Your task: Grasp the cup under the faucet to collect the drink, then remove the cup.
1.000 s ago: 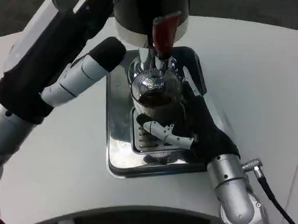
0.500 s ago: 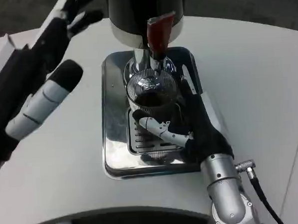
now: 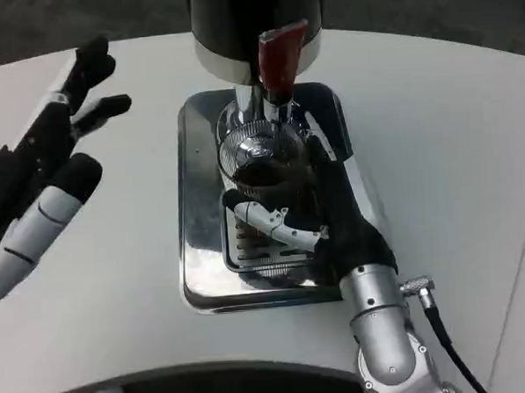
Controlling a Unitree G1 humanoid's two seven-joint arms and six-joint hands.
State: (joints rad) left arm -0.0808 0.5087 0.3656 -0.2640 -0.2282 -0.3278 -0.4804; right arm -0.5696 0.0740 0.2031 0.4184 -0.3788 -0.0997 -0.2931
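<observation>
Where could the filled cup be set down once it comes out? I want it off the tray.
Bare table lies right of the drip tray, and more sits in front of the tray. The left hand hangs over the left side. The right hand, cup and faucet crowd the tray.

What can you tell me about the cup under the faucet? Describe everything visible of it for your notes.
The cup is clear ribbed glass, standing upright on the slotted grate of the shiny metal drip tray, directly beneath the dispenser's faucet. Dark liquid partly fills it. The right hand is closing around it, a white finger across its near side and black fingers along its right side.
</observation>
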